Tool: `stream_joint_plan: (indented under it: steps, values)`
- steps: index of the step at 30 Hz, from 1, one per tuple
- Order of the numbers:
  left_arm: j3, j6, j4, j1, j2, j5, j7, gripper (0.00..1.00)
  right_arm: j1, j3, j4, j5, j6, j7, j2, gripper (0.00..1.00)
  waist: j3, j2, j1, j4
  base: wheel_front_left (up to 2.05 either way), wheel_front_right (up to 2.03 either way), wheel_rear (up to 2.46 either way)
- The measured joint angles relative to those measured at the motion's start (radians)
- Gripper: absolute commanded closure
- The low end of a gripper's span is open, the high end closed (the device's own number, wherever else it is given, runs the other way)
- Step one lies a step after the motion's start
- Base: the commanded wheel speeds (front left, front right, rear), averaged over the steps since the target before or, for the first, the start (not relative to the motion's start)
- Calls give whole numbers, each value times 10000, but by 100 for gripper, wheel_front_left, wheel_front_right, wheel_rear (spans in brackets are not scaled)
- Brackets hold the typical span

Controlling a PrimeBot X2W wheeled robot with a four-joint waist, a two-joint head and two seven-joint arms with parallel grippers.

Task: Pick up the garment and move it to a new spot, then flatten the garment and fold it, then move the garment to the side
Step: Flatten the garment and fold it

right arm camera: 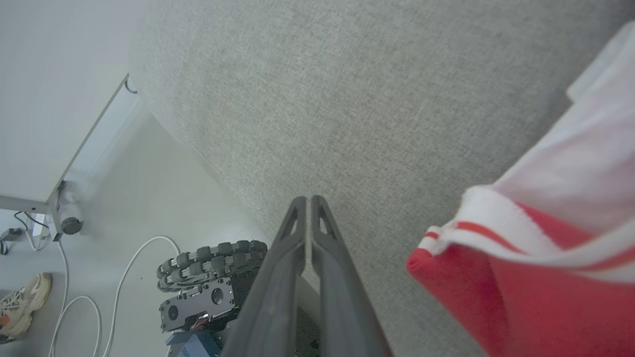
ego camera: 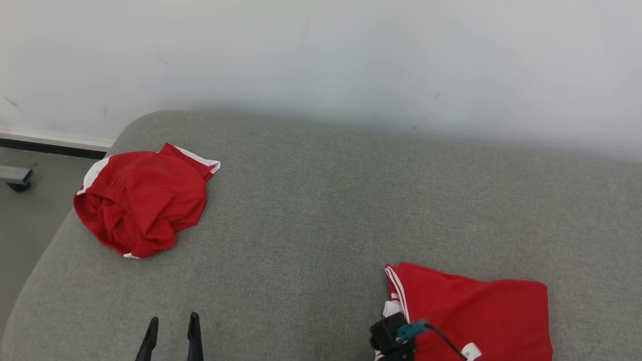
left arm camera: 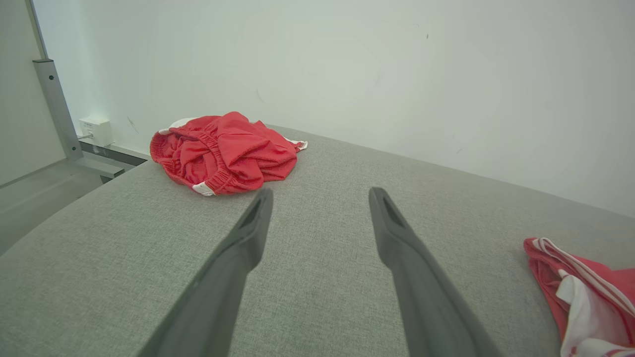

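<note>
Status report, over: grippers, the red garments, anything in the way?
Left gripper open, empty, over grey surface. Right gripper shut, empty, beside folded red garment. Crumpled red garment far left, apart from both. Nothing in the way.

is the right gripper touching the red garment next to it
Apart. The right wrist view shows a strip of grey cushion between the shut right gripper and the red garment.

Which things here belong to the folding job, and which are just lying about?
Job: crumpled red garment, folded red garment, grey padded top, left gripper open, right gripper shut and empty.
Lying about: white cable, shoe, wall box.
</note>
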Motion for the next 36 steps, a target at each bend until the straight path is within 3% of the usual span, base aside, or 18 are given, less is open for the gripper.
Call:
stream_joint_plan:
  steps: [1, 2, 3, 10, 15, 19, 27, 36]
  values:
    - [6, 17, -4, 1, 0, 0, 0, 0, 14, 121, 0, 56, 0, 144, -4, 59, -4, 1, 0, -10, 0, 0, 0]
    - [23, 17, -10, 3, 2, 0, 0, 0, 35, 272, -15, 92, 0, 291, -12, 9, -8, 0, 0, -25, 0, 0, 0]
    - [31, 19, -15, 10, 0, 0, 0, 0, 87, 395, -79, 190, 0, 376, -2, 0, -10, 0, 0, -46, 0, 0, 0]
    - [123, 27, -77, 54, 2, -2, 0, 0, 356, 727, -1360, 991, 0, 299, -125, 0, -29, 0, 0, -267, 0, 0, 0]
    - [144, 31, -136, 73, 0, -2, 0, 0, 653, -19, -2351, 947, 0, -439, -330, 0, -70, 0, 0, -439, 0, 0, 0]
    - [176, 35, -201, 136, 2, 0, 0, 0, 1253, -1392, -2853, 188, 0, -1237, -443, 0, -108, 0, 0, -596, 0, 0, 0]
    - [174, 35, -232, 169, 0, 6, 0, 0, 2144, -3057, -2984, -1162, 0, -1553, -366, 0, -115, 0, 0, -819, 0, 0, 0]
    - [104, 27, -230, 166, 0, 6, 0, 0, 1801, -3419, -2520, -2197, 0, -1170, -130, 0, -143, 1, 0, -913, 0, 0, 0]
